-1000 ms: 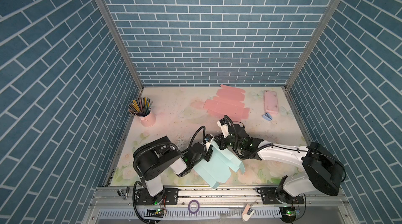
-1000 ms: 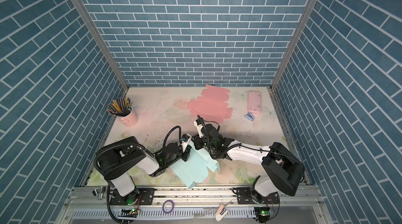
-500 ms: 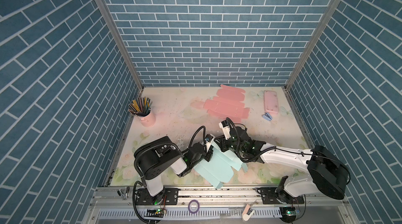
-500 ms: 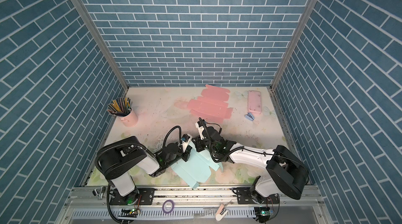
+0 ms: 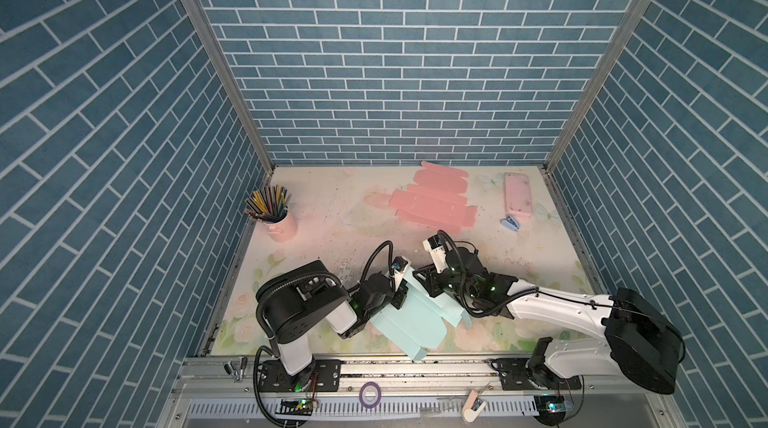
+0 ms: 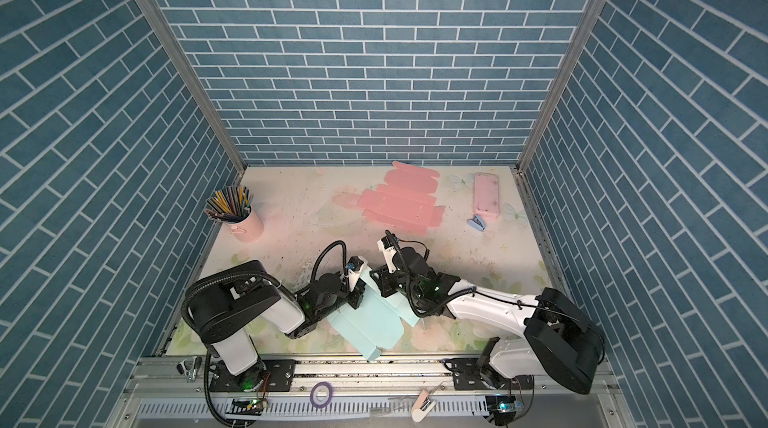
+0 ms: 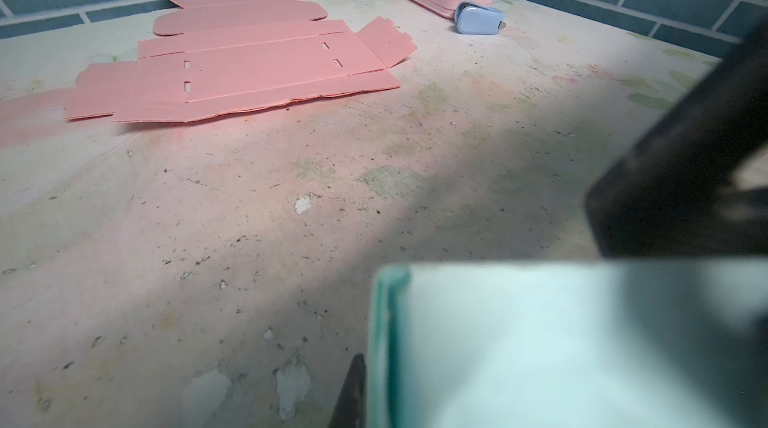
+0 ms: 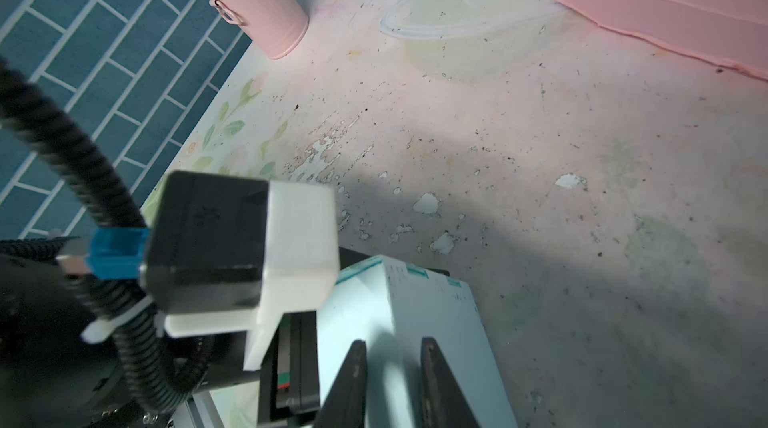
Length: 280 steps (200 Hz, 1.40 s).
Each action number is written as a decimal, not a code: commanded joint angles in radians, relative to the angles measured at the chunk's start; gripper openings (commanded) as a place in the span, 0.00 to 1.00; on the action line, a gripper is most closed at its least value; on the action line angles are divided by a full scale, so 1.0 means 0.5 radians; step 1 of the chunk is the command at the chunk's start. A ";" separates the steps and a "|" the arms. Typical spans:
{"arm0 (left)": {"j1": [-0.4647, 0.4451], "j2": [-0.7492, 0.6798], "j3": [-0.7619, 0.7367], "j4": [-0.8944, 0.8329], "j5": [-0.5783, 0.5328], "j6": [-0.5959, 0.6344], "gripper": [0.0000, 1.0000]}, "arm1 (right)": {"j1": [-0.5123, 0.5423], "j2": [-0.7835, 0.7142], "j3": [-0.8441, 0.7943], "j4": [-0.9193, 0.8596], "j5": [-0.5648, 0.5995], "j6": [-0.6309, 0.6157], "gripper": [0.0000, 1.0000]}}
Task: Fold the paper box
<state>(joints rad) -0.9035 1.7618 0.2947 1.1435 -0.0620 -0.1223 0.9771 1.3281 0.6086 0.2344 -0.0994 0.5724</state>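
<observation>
Paper box [image 5: 409, 322] — edge clamped in left tool [image 5: 402, 296], right tool [image 8: 394, 342] slightly apart over it

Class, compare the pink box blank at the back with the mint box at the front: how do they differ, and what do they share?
The pink box blank is pink; the mint box is pale blue-green. The pink box blank lies flat, unfolded; the mint box has panels folded up. The pink box blank lies at the back, the mint box at the front. Both are cut card with flaps.
</observation>
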 commanded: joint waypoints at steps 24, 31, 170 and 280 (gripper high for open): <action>-0.006 -0.050 -0.100 0.122 -0.009 -0.047 0.19 | 0.007 0.150 -0.033 0.001 -0.016 0.082 0.23; -0.005 -0.066 -0.112 0.119 -0.013 -0.049 0.19 | 0.003 0.149 -0.039 0.007 -0.016 0.086 0.23; 0.006 -0.247 -0.101 0.101 0.071 -0.064 0.00 | -0.049 -0.317 0.031 -0.307 0.090 -0.247 0.23; 0.163 -1.473 0.338 -1.969 -0.423 -0.631 0.00 | -0.025 -0.745 0.761 -1.153 0.620 -0.591 0.00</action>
<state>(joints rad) -0.8467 1.0409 0.4217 0.3817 -0.2584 -0.3515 0.9611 0.8993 0.9497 -0.2447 0.1444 0.2867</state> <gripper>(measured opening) 0.091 0.044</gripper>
